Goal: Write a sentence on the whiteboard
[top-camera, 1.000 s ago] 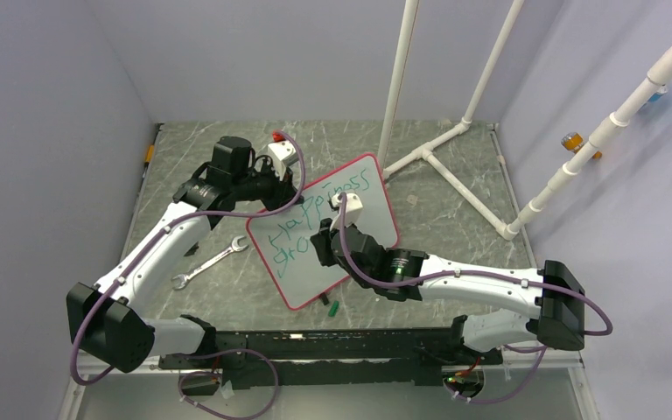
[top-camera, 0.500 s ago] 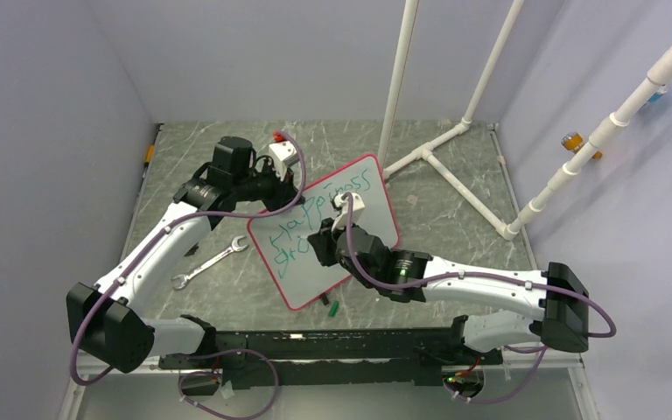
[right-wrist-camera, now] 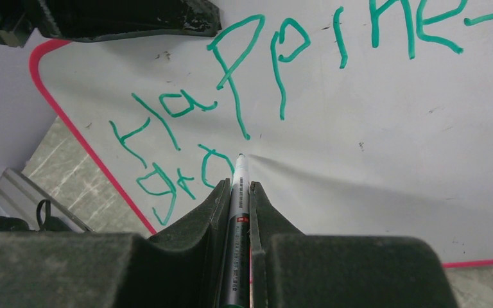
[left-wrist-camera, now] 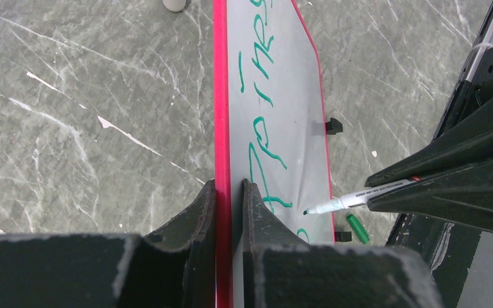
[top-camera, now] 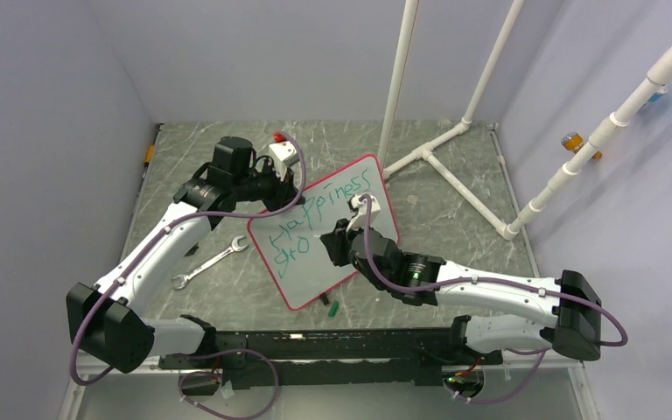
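The whiteboard [top-camera: 315, 273] stands tilted on the table, its red-pink frame pinched at the upper edge by my left gripper [top-camera: 300, 192], which is shut on it [left-wrist-camera: 229, 186]. Green writing [top-camera: 325, 203] reads "Happiness" with "gro" below it [right-wrist-camera: 180, 176]. My right gripper [top-camera: 337, 242] is shut on a white marker [right-wrist-camera: 240, 170], seen between its fingers in the right wrist view [right-wrist-camera: 237, 187]. The marker tip sits at the board's face just right of the "o". The marker also shows in the left wrist view [left-wrist-camera: 353, 200].
A silver wrench [top-camera: 210, 262] lies left of the board. The green marker cap [top-camera: 333, 308] lies by the board's lower edge, near a black clip foot [left-wrist-camera: 334, 126]. A white pipe frame [top-camera: 442, 166] stands at the back right.
My right gripper has moved right along the second line with the marker, uncovering the "o" after "gr". The left gripper and the board have not moved.
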